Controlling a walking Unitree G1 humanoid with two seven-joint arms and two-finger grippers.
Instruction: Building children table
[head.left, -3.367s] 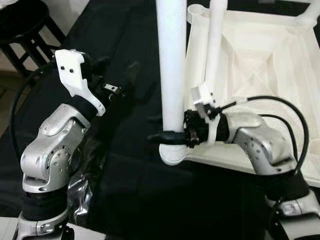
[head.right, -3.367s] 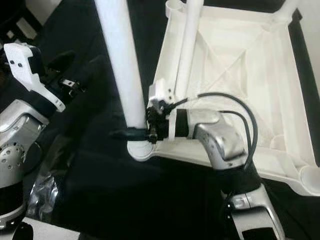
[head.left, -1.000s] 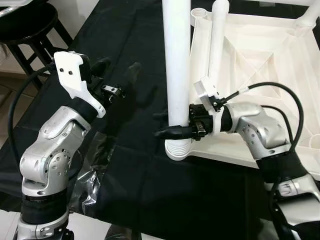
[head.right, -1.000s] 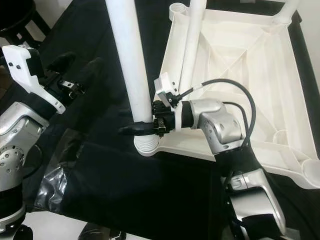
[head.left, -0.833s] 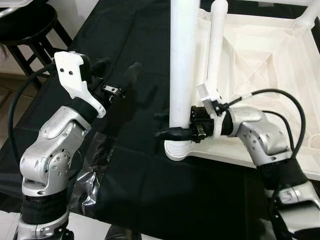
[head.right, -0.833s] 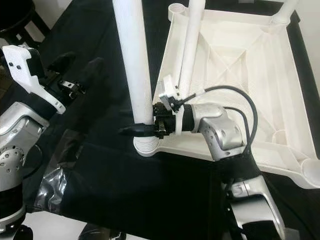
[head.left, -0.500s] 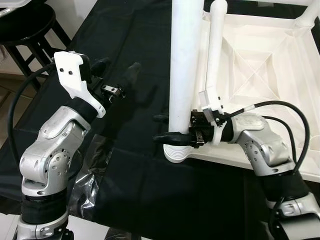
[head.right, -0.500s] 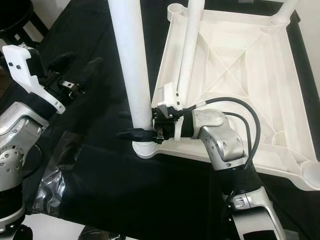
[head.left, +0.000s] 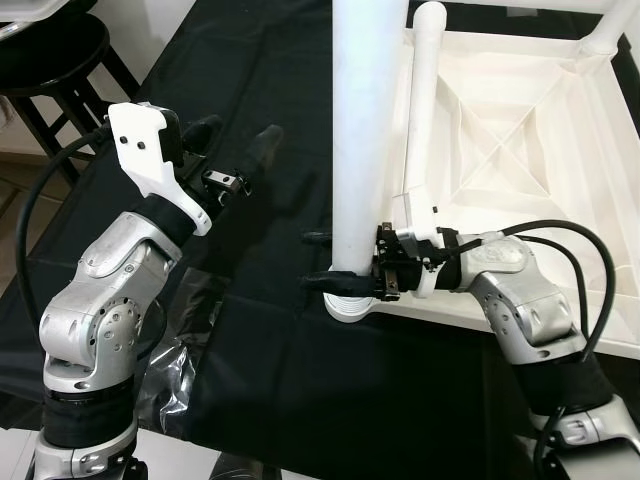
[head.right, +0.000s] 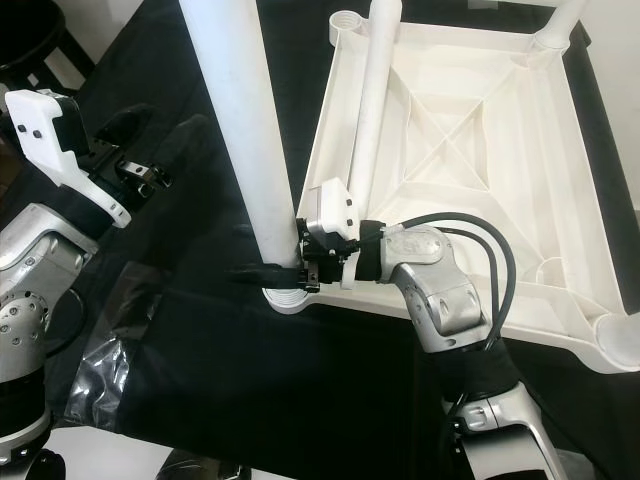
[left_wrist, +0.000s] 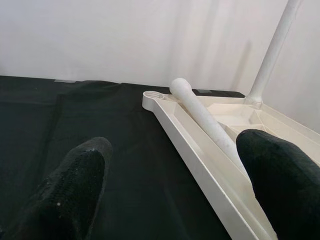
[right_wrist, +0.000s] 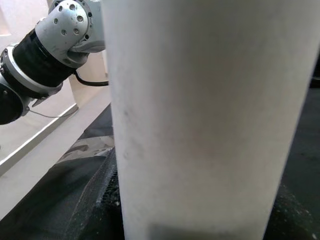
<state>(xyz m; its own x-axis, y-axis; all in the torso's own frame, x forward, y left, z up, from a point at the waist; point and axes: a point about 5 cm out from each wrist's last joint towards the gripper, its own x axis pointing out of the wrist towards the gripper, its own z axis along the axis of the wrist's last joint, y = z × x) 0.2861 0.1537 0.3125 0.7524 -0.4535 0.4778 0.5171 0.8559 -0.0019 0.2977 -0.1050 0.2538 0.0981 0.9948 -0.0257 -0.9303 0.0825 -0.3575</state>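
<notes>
A black stool (head.left: 50, 55) stands at ten o'clock beside a surface draped in black cloth (head.left: 250, 380). The left gripper (head.left: 235, 155) hovers over the cloth at about eleven o'clock, its black fingers (left_wrist: 70, 190) spread wide and holding nothing. At centre, a thick white table leg (head.left: 365, 130) stands upright in the near corner socket of an upturned white tabletop (head.left: 520, 160). The right gripper (head.left: 325, 262), reaching in from three o'clock, is clenched around the leg's base. A thinner leg (head.left: 420, 110) lies on the tabletop at one o'clock.
</notes>
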